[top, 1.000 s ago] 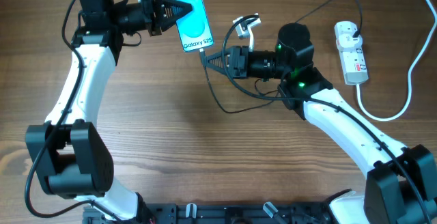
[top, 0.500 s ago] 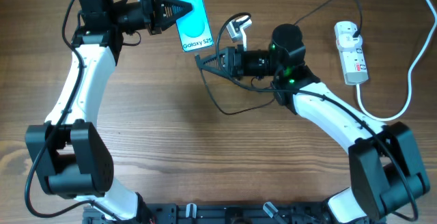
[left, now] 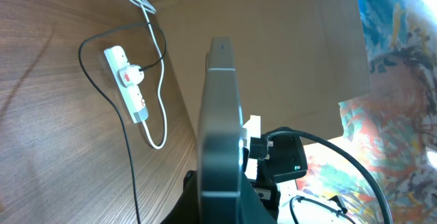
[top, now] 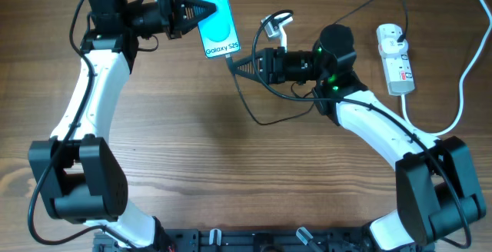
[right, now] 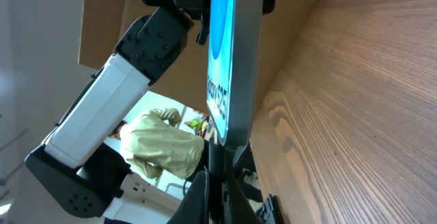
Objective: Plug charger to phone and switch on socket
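Note:
My left gripper (top: 206, 10) is shut on the phone (top: 219, 29) and holds it above the table at the back, cyan "Galaxy S25" screen up. In the left wrist view the phone (left: 220, 128) shows edge-on between the fingers (left: 218, 207). My right gripper (top: 235, 64) is shut on the charger's dark connector, right at the phone's bottom edge. In the right wrist view the connector (right: 216, 157) touches the phone's (right: 235, 60) lower end; whether it is seated is hidden. The thin black charger cable (top: 367, 5) runs to the white socket (top: 394, 58) at the right, which also shows in the left wrist view (left: 126, 87).
A thick white lead (top: 463, 83) loops from the socket toward the table's right edge. The black cable's slack lies in a loop on the wood below my right gripper. A brown board stands behind the table.
My right gripper shifted only slightly at the phone's bottom edge with the connector. The left arm and phone have not moved.

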Robot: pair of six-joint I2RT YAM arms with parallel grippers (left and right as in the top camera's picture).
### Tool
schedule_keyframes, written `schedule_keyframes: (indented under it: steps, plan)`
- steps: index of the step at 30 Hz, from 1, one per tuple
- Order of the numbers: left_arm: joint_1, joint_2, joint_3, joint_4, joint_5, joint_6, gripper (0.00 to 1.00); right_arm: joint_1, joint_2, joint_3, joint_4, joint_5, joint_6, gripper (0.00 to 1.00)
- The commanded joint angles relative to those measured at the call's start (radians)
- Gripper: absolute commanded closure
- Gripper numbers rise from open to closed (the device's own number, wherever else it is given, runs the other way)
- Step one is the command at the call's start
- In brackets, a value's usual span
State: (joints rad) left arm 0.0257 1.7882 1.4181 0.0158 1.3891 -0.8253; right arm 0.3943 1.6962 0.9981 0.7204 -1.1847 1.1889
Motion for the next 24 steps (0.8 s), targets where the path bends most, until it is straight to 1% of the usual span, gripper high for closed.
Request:
schedule_keyframes:
  steps: [1,5,15,19,24]
  plan:
    - [0.004,-0.021,0.014,0.008,0.031,-0.006,0.96,0.002,0.006,-0.008,0.007,0.017,0.016,0.96]
    - [0.004,-0.021,0.014,0.008,0.031,-0.006,0.96,0.023,0.006,-0.008,-0.026,0.033,0.016,0.96]
    - [0.004,-0.021,0.014,0.008,0.031,-0.006,0.96,0.027,0.006,-0.008,-0.021,0.039,0.016,0.96]
    - [0.004,-0.021,0.014,0.008,0.031,-0.006,0.96,0.027,0.006,-0.008,0.019,0.028,0.020,0.96]
    - [0.004,-0.021,0.014,0.008,0.031,-0.006,0.96,0.027,0.006,-0.008,0.021,0.031,0.027,0.96]
